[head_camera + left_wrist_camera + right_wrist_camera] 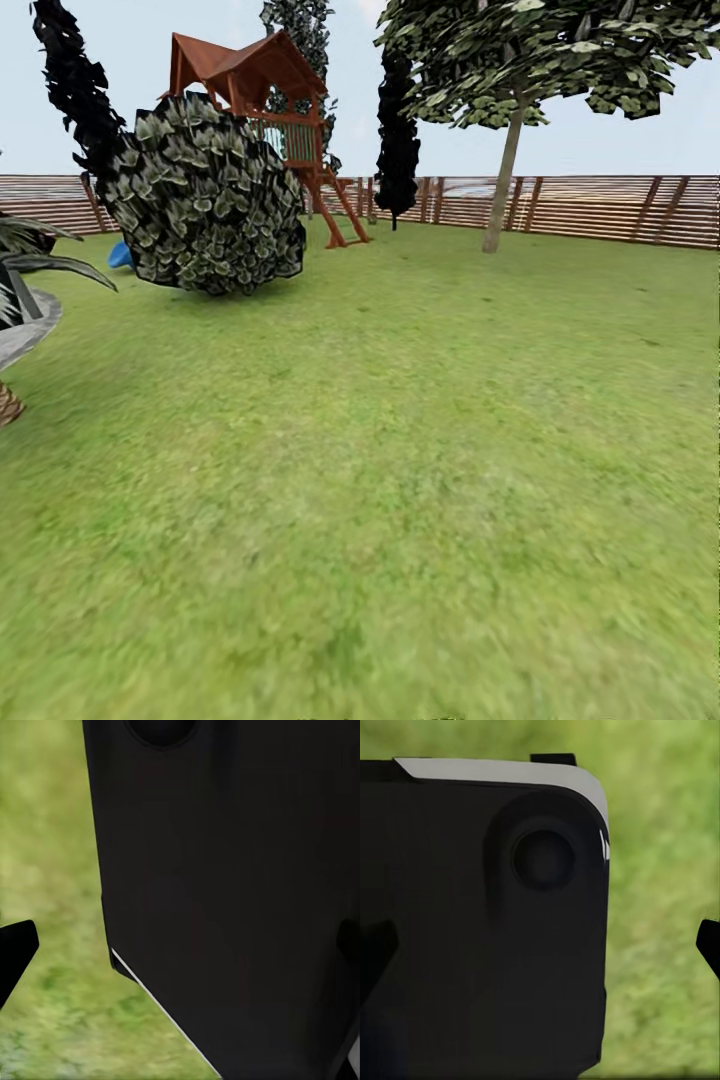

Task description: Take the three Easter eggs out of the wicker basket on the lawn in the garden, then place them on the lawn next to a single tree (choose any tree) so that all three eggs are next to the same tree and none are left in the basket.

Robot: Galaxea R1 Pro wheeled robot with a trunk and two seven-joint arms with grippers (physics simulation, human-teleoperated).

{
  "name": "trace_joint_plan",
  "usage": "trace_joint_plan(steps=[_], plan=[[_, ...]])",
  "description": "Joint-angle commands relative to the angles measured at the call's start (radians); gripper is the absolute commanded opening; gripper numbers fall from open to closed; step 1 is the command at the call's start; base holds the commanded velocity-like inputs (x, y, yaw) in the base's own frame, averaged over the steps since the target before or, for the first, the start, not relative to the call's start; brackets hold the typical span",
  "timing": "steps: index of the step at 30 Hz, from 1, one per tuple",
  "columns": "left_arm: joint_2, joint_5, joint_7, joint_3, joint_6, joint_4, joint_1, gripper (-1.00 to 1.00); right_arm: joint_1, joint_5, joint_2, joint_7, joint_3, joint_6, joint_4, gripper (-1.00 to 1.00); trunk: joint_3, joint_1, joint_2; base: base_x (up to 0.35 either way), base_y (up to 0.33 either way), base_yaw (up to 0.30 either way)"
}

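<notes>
lawn (400, 480) | tree (505, 170) by fence (620, 210) | pincer states: cannot tell | no writing

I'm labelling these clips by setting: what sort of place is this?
Most likely a fenced garden or backyard: a wide green lawn, a brown slatted wooden fence along the back, and a wooden play structure standing among trees, one with a pale trunk.

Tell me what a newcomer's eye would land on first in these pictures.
First, the big dark leafy bush at the head view's upper left, with the red-brown wooden play structure rising behind it. Next, the pale-trunked tree at upper right, before the slatted fence, across a wide stretch of lawn. In both wrist views a black robot body panel blocks most of the grass.
</notes>
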Motion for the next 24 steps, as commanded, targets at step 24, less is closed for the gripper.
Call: trace_joint_plan(steps=[24], plan=[[-0.001,0.0,0.0,0.0,0.0,-0.002,0.0,1.0,-0.001,0.0,0.001,0.0,0.002,-0.001,0.001,1.0,-0.023,0.0,0.0,0.0,0.0,-0.159]])
